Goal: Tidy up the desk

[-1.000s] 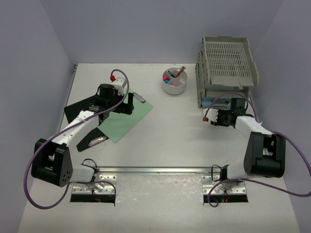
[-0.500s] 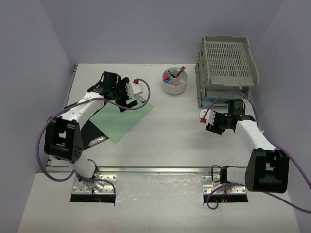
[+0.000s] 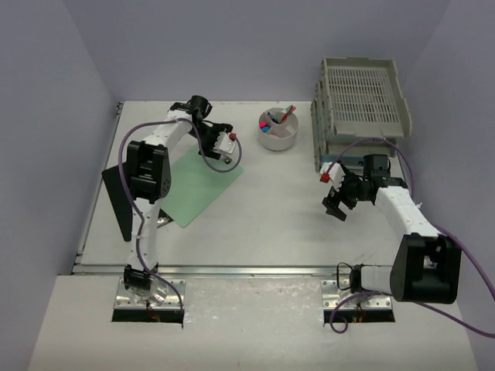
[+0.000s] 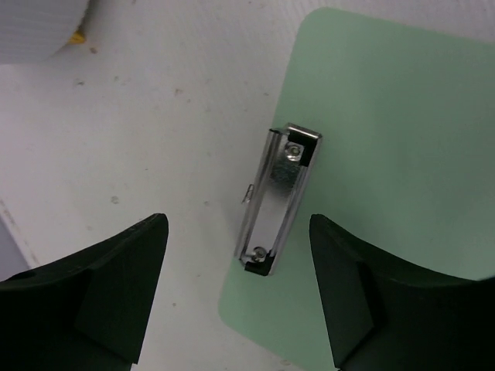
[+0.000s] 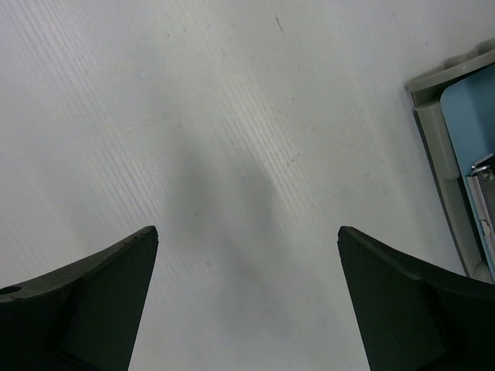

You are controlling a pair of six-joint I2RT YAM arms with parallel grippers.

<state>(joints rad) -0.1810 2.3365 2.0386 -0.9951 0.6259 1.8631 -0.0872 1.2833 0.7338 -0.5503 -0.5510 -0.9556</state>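
Desk (image 3: 271, 232): white, flat, rectangular, walled in pale lilac, with a metal rail (image 3: 247, 270) along the near edge.

Contents, left half:
- Green clipboard (image 3: 193, 189), lying flat and skewed, its metal clip (image 4: 277, 201) at the far corner, closed down against the board.
- Dark flat board (image 3: 114, 193) beside the green one on the left, partly hidden behind the left arm; type not clear.

Contents, far centre:
- Round white divided tub (image 3: 278, 141), holding small coloured items and a red-tipped pen; well apart from the clipboard.

Contents, far right corner:
- Grey stacked slotted trays (image 3: 360, 100), top tier bare.
- Light blue clipboard (image 5: 472, 116) seen inside a lower tier, with a metal clip at its edge.

Left gripper (image 3: 226, 148): reaching across to the far corner of the green clipboard, pointing down, released, fingers (image 4: 100, 294) spread either side of the metal clip without touching it, nothing grasped.

Right gripper (image 3: 336, 205): hanging over bare white surface just in front of the trays, released, jaws wide apart, nothing between them.
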